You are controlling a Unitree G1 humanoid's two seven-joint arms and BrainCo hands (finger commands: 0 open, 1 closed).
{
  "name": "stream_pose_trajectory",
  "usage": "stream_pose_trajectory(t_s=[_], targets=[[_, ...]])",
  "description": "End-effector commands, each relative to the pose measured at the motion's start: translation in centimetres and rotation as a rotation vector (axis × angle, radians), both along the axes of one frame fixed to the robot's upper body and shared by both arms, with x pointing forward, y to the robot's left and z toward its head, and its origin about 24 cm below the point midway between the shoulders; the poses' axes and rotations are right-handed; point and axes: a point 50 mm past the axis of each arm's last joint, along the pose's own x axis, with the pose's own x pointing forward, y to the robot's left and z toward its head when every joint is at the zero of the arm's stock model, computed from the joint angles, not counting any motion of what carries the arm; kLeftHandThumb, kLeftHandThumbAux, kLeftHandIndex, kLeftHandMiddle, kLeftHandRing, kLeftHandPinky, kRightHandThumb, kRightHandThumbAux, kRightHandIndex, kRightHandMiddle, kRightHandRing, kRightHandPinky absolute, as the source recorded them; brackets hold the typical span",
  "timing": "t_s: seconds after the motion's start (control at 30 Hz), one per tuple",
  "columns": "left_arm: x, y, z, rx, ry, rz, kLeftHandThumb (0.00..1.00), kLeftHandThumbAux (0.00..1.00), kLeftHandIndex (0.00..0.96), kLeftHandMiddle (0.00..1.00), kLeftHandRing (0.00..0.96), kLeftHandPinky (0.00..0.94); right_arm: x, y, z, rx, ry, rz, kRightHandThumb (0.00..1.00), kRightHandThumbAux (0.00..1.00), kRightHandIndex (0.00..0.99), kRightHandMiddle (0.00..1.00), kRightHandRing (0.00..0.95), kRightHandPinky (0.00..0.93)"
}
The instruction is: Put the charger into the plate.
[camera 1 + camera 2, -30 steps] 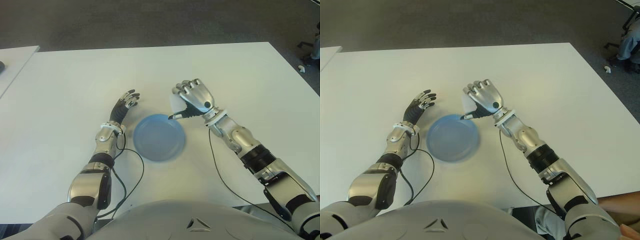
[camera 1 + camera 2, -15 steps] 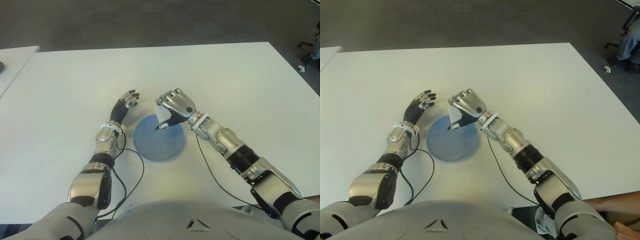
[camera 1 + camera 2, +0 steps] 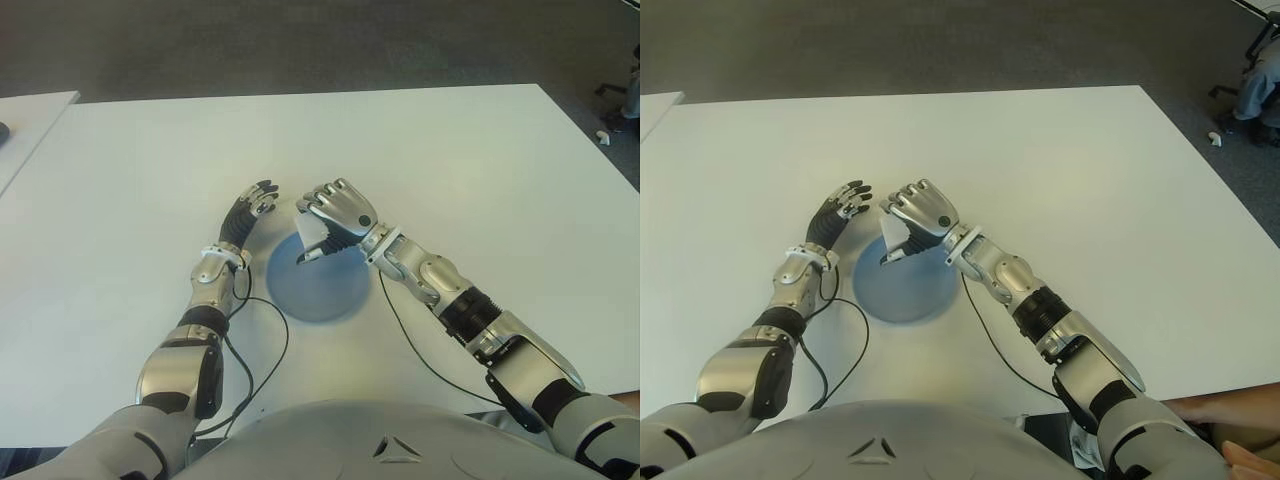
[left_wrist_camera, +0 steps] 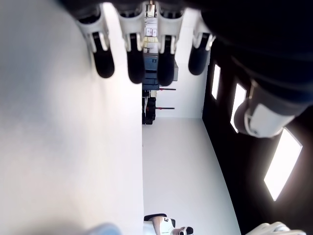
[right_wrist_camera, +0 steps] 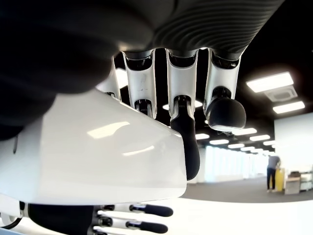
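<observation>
A round blue plate (image 3: 325, 290) lies on the white table (image 3: 450, 160) in front of me. My right hand (image 3: 325, 222) hovers above the plate's far left part, its fingers curled around a white charger (image 3: 310, 231). The right wrist view shows the charger (image 5: 98, 152) as a glossy white block filling the palm, with the fingers (image 5: 183, 132) closed over it. My left hand (image 3: 250, 208) shows just left of the plate, fingers (image 4: 134, 61) stretched out and holding nothing.
A thin black cable (image 3: 265, 350) loops over the table beside my left forearm, and another (image 3: 420, 350) runs under my right forearm. A second white table's corner (image 3: 30, 115) shows at the far left. Dark carpet lies beyond the table's far edge.
My right hand has carried the charger leftward from the plate's far right rim to above the plate's far left part. The left hand has stayed still.
</observation>
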Motion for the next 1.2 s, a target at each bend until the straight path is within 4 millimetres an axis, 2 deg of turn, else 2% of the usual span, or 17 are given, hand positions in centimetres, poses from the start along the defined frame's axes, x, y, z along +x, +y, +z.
stream_pose_trajectory(t_s=[0.03, 0.07, 0.1, 0.13, 0.17, 0.23, 0.27, 0.37, 0.67, 1.03, 1.2], targets=[[-5.5, -0.4, -5.5, -0.035, 0.305, -0.011, 0.0, 0.534, 0.156, 0.191, 0.186, 0.178, 0.0, 0.1, 0.1, 0.067, 0.024, 0.017, 0.719, 0.707, 0.436, 0.773, 0.754, 0.723], [-5.5, -0.4, -5.5, -0.032, 0.304, -0.011, 0.0, 0.533, 0.154, 0.19, 0.185, 0.176, 0.0, 0.1, 0.0, 0.078, 0.042, 0.023, 0.715, 0.708, 0.434, 0.758, 0.734, 0.697], [-5.5, -0.4, -5.5, -0.029, 0.304, -0.011, 0.0, 0.53, 0.15, 0.191, 0.186, 0.182, -0.1, 0.1, -0.1, 0.085, 0.055, 0.027, 0.703, 0.71, 0.426, 0.639, 0.619, 0.581], [-5.5, -0.4, -5.5, -0.026, 0.302, -0.01, 0.0, 0.528, 0.148, 0.191, 0.187, 0.185, -0.1, 0.0, -0.2, 0.085, 0.072, 0.031, 0.695, 0.711, 0.421, 0.561, 0.544, 0.505], [-5.5, -0.4, -5.5, -0.023, 0.301, -0.01, 0.0, 0.525, 0.148, 0.191, 0.187, 0.186, -0.1, 0.0, -0.2, 0.084, 0.084, 0.034, 0.629, 0.661, 0.358, 0.469, 0.453, 0.424], [-5.5, -0.4, -5.5, -0.021, 0.3, -0.01, 0.0, 0.517, 0.147, 0.19, 0.187, 0.19, 0.0, -0.1, -0.3, 0.077, 0.102, 0.04, 0.458, 0.531, 0.18, 0.214, 0.203, 0.195], [-5.5, -0.4, -5.5, -0.02, 0.3, -0.013, 0.0, 0.516, 0.147, 0.19, 0.187, 0.191, 0.0, -0.1, -0.4, 0.062, 0.115, 0.045, 0.432, 0.51, 0.15, 0.171, 0.163, 0.156], [-5.5, -0.5, -5.5, -0.016, 0.303, -0.02, 0.0, 0.515, 0.155, 0.193, 0.192, 0.22, 0.0, -0.4, -0.6, 0.034, 0.14, 0.055, 0.362, 0.346, 0.039, 0.044, 0.042, 0.04], [-5.3, -0.5, -5.6, 0.015, 0.334, -0.037, 0.0, 0.532, 0.179, 0.22, 0.234, 0.275, -0.1, -0.9, -0.6, -0.03, 0.176, 0.067, 0.345, 0.196, 0.001, 0.001, 0.001, 0.001], [-5.2, -0.4, -5.7, 0.01, 0.355, -0.027, 0.0, 0.532, 0.174, 0.237, 0.253, 0.267, 0.2, -1.2, -0.9, -0.059, 0.195, 0.067, 0.336, 0.14, 0.0, 0.0, 0.0, 0.0], [-5.1, -0.4, -5.7, 0.011, 0.36, -0.024, 0.0, 0.528, 0.17, 0.236, 0.249, 0.265, 0.3, -1.7, -0.1, -0.016, 0.204, 0.066, 0.332, 0.129, 0.0, 0.0, 0.0, 0.0]])
